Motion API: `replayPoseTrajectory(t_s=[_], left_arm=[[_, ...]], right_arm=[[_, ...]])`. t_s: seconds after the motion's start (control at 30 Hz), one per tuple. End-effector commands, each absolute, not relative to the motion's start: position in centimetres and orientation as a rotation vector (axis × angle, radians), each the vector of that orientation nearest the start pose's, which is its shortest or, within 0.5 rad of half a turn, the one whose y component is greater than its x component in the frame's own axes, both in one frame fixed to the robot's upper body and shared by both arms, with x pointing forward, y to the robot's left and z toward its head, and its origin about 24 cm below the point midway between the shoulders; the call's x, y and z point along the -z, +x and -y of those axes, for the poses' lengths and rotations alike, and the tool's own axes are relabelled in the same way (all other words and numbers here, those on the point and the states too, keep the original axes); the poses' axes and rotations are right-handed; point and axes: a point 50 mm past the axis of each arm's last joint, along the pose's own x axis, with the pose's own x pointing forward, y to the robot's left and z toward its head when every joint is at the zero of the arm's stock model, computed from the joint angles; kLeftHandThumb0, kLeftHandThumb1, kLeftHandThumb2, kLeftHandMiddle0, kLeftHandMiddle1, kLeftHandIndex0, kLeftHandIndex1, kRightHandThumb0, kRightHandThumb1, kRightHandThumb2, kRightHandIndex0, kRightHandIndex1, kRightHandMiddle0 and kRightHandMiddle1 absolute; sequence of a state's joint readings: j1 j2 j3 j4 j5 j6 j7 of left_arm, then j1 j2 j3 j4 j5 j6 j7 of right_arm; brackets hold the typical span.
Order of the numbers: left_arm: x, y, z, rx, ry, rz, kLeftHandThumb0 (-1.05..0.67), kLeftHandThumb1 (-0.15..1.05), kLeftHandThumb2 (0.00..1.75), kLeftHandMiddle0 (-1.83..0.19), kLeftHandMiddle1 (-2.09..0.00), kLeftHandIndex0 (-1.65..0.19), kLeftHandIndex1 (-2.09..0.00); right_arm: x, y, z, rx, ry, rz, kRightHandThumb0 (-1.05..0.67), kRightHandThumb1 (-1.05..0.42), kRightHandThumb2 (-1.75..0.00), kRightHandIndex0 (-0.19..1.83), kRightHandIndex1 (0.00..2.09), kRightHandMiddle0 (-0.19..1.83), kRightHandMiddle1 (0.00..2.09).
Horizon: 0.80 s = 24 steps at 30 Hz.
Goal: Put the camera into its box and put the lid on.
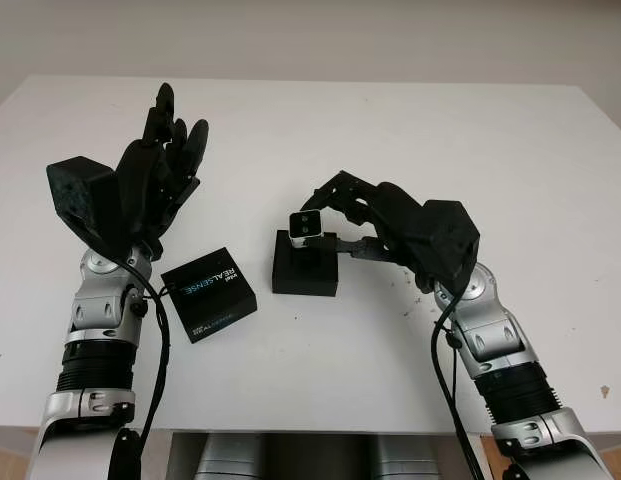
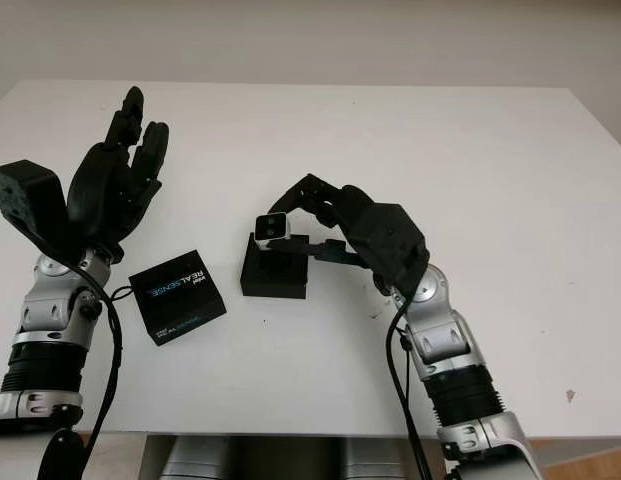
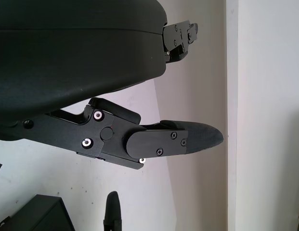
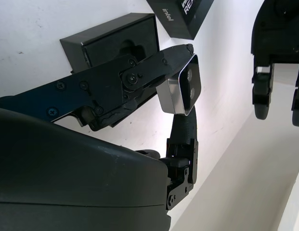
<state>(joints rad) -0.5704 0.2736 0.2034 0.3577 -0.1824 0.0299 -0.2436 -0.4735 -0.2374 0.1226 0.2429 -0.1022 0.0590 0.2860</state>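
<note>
The small silver camera [image 1: 306, 227] is pinched in my right hand [image 1: 330, 218], held just above the open black box [image 1: 305, 270] at the middle of the table. In the right wrist view the camera [image 4: 183, 84] sits between the fingertips, lenses showing, with the box [image 4: 113, 42] beyond it. The black lid [image 1: 208, 293], printed "RealSense", lies flat on the table to the left of the box. My left hand [image 1: 162, 160] is open, raised above the table behind the lid, touching nothing.
The white table [image 1: 490, 150] has bare room at the right and the back. Its front edge [image 1: 320, 432] runs well in front of the lid and box. A wall stands behind the table.
</note>
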Motion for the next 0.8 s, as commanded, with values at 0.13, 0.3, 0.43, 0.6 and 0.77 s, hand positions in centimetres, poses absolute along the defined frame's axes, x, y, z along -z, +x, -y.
replayPoseTrajectory(t_s=[0.13, 0.3, 0.43, 0.6, 0.77], left_arm=[[-15.0, 35.1, -21.1, 0.117, 0.043, 0.240, -0.63, 1.05, 0.43, 0.19, -0.04, 0.19, -0.03], [-15.0, 35.1, -21.1, 0.117, 0.043, 0.240, -0.63, 1.05, 0.43, 0.19, -0.03, 0.19, -0.02], [-15.0, 35.2, -21.1, 0.118, 0.039, 0.239, -0.63, 1.05, 0.42, 0.19, -0.03, 0.19, -0.02], [-15.0, 35.2, -21.1, 0.117, 0.037, 0.240, -0.63, 1.05, 0.42, 0.19, -0.03, 0.19, -0.02], [-15.0, 35.2, -21.1, 0.117, 0.038, 0.237, -0.63, 1.05, 0.42, 0.19, -0.03, 0.19, -0.02]], right_arm=[[-10.3, 33.5, 12.7, -0.386, -0.405, 0.100, -0.47, -1.01, -0.06, 0.29, 0.04, 0.33, 1.76], [-10.1, 33.5, 12.6, -0.370, -0.385, 0.087, -0.49, -1.01, -0.05, 0.28, 0.04, 0.34, 1.78], [-9.9, 33.5, 12.7, -0.364, -0.389, 0.083, -0.49, -1.00, -0.05, 0.28, 0.04, 0.34, 1.78], [-9.6, 33.5, 12.8, -0.363, -0.393, 0.073, -0.48, -1.00, -0.05, 0.28, 0.04, 0.34, 1.77], [-9.5, 33.4, 12.8, -0.368, -0.395, 0.070, -0.48, -1.00, -0.05, 0.29, 0.05, 0.33, 1.76]])
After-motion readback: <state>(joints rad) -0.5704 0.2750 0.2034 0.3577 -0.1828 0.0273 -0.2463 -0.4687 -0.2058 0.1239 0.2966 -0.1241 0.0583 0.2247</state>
